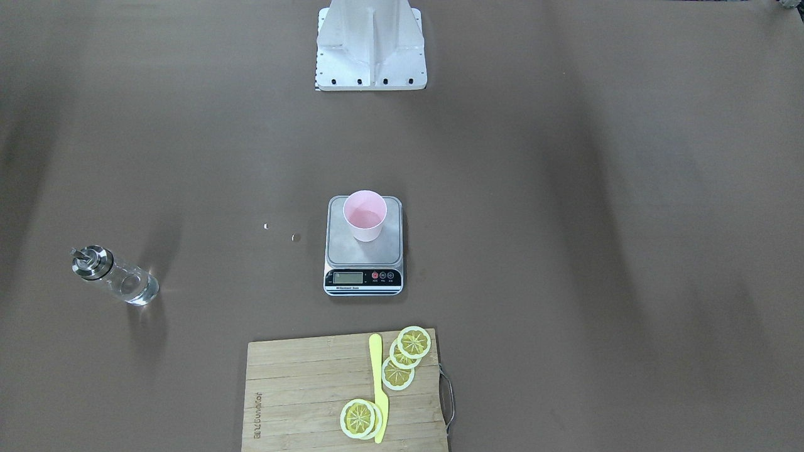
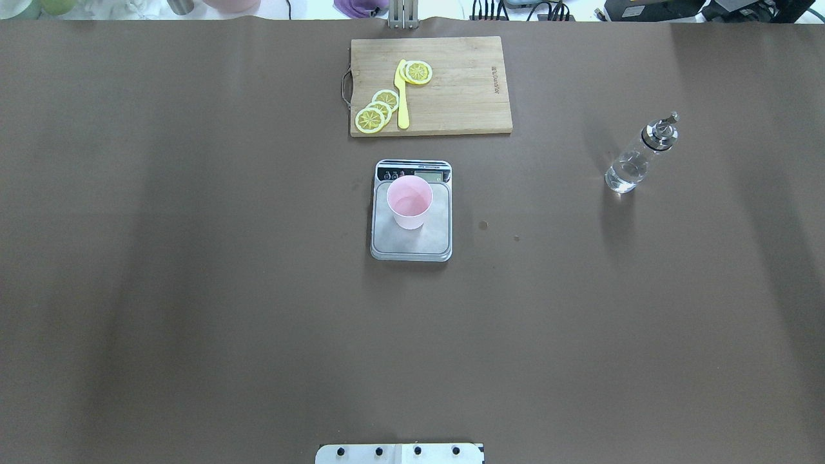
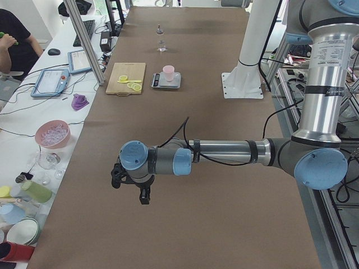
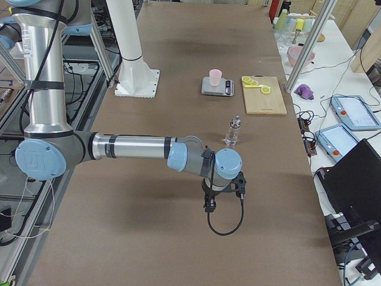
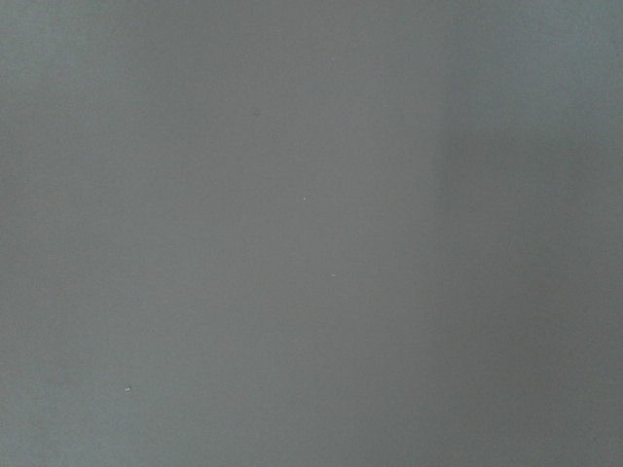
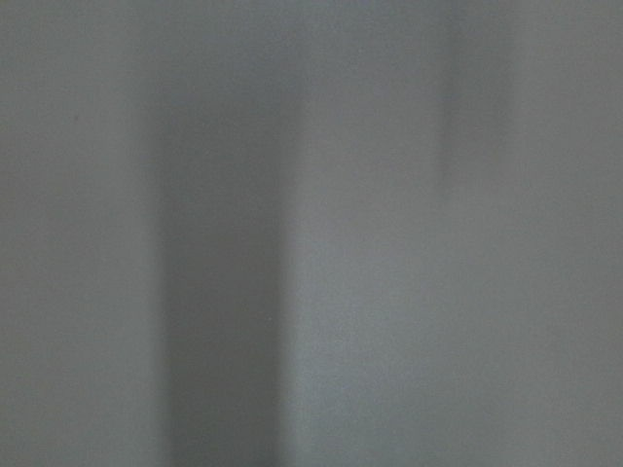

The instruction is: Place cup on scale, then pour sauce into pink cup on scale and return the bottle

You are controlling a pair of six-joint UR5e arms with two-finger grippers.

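The pink cup (image 1: 364, 215) (image 2: 408, 202) stands upright on the steel platform of the scale (image 1: 363, 254) (image 2: 412, 243) at the table's middle. Well off to the robot's right, the glass bottle (image 1: 116, 277) (image 2: 635, 161) (image 4: 233, 132) stands upright on the table, with clear sauce inside it and nothing touching it. My left gripper (image 3: 130, 189) hangs above bare table far from the scale. My right gripper (image 4: 223, 199) hangs past the bottle, apart from it. Both show only in the side views, so I cannot tell whether they are open or shut. Both wrist views hold only bare table.
A wooden cutting board (image 2: 464, 84) with lemon slices (image 2: 377, 111) and a yellow knife (image 2: 402, 96) lies beyond the scale. Two small specks (image 2: 483, 224) sit right of the scale. The robot's base (image 1: 370, 44) is behind it. A person (image 3: 14, 39) sits at a cluttered side bench.
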